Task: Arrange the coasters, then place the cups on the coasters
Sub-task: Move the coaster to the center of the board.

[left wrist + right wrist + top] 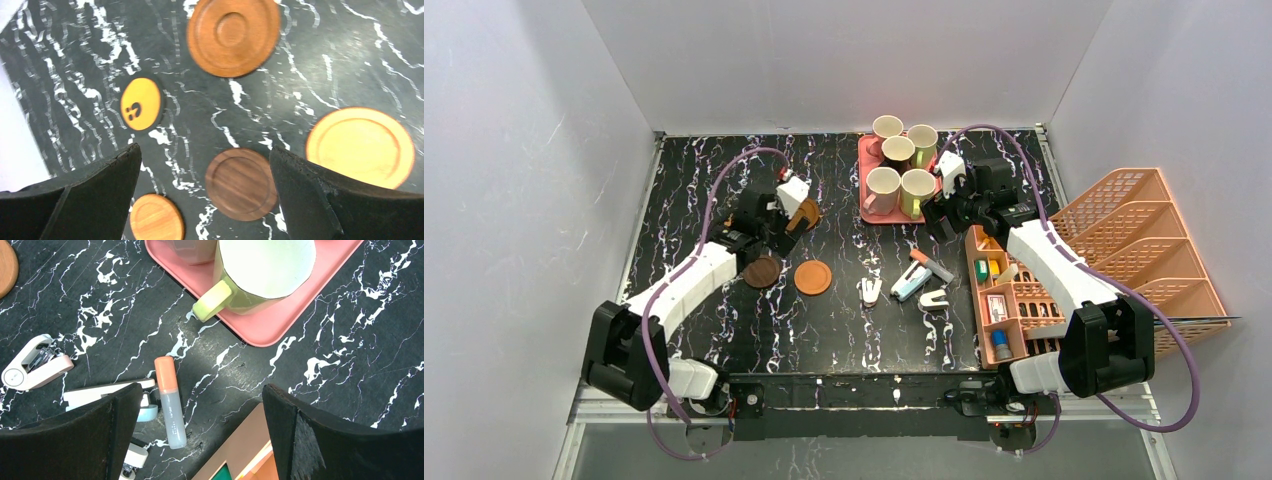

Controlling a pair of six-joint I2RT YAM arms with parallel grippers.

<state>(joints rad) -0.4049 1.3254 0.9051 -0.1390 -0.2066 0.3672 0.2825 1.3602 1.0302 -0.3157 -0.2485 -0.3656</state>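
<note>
Several coasters lie flat on the black marbled table under my left gripper (205,155), which hangs open above them and holds nothing. A dark brown coaster (241,183) lies between its fingers, a small orange one (156,216) near the left finger. Further out are a ringed orange-brown coaster (232,35), a pale orange one (360,146) and a small yellow one (141,103). From above I see the dark coaster (764,270) and an orange coaster (813,277). Several cups (898,150) stand on the pink tray (864,212). My right gripper (202,390) is open and empty, just short of a yellow-green cup (262,272).
An orange-capped tube (170,402), a white stapler (32,370) and small white clips (871,291) lie mid-table. A peach desk organizer (1004,300) and stacked peach letter trays (1144,240) fill the right side. White walls enclose the table.
</note>
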